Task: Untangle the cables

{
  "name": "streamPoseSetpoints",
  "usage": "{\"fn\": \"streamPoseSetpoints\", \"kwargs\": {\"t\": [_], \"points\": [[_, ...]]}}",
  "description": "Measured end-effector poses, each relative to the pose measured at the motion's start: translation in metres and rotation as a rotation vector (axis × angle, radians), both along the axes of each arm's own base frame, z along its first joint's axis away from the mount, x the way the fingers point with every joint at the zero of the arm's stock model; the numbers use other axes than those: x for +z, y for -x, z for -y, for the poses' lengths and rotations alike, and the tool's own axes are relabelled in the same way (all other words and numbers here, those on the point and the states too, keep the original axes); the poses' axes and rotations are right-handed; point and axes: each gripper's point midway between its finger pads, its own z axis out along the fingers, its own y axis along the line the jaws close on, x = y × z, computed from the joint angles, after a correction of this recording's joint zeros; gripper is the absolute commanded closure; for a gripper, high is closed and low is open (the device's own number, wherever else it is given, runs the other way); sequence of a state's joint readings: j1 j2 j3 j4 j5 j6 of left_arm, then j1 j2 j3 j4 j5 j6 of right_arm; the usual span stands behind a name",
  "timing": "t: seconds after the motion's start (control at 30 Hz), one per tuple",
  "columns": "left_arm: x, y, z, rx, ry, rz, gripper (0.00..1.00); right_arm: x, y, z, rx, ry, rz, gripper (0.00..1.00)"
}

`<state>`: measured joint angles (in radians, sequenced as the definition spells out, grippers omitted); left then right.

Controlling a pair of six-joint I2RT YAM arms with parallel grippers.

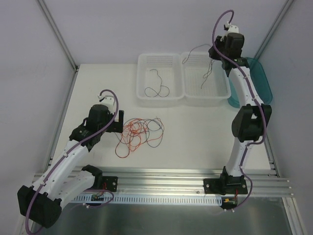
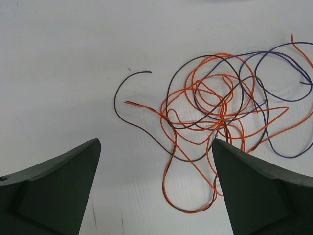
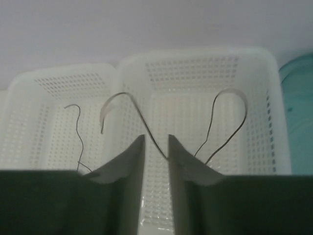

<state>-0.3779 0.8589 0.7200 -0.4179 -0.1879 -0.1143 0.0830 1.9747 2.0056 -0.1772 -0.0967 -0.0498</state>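
Left basket [image 1: 141, 83]: white, perforated, at the far middle of the bench [image 1: 195, 132]; it touches the right basket along one side.
In the left basket: one dark cable [image 1: 157, 88], lying alone on the floor. Its long axis runs far to near and it curls into a small loop at the near end.
Right basket [image 1: 205, 102]: the same white perforated kind, just left of a teal tub [image 1: 261, 78].
In the right basket: the lower part of a thin hanging cable [image 3: 123, 94], which drops from the right pincer. Its long axis is close to upright. One end arches away to the left over the basket's far-left corner.
Teal tub: its contents cannot be made out.
Cables [image 1: 139, 131]: a loose tangle of orange, dark and purple loops on the bare bench, near the left middle and well apart from the baskets. The tangle spreads widest left to right, with an orange loop trailing to the near left.
Free ends: a dark end and an orange end stick out on the side nearest the left pincer.
Left pincer [image 2: 156, 142]: released, jaws spread wide, just left of the tangle and gripping nothing.
Right pincer [image 3: 156, 139]: above the right basket, jaws parted by a narrow crack wider than the cable lying in it. Whether the cable is still caught cannot be told.
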Motion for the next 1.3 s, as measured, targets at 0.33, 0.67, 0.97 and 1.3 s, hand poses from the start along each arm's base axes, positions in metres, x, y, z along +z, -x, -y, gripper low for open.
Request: {"fn": "streamPoseSetpoints", "kwargs": {"t": [0.33,0.67,0.97,1.3], "points": [[-0.008,-0.001,0.002,-0.005,-0.005,-0.033,0.01,-0.156,0.02,0.001,0.021,0.044,-0.365,0.22],[-0.006,0.001,0.006,-0.021,0.015,-0.028,0.01,-0.028,0.053,-0.016,0.127,0.015,-0.149,0.29],[-0.005,0.002,0.01,-0.038,0.034,-0.03,0.01,-0.039,0.053,-0.062,0.166,-0.058,-0.165,0.3],[-0.009,0.002,0.01,-0.037,0.028,-0.046,0.01,-0.125,-0.016,-0.062,-0.151,-0.422,-0.241,0.31]]}}
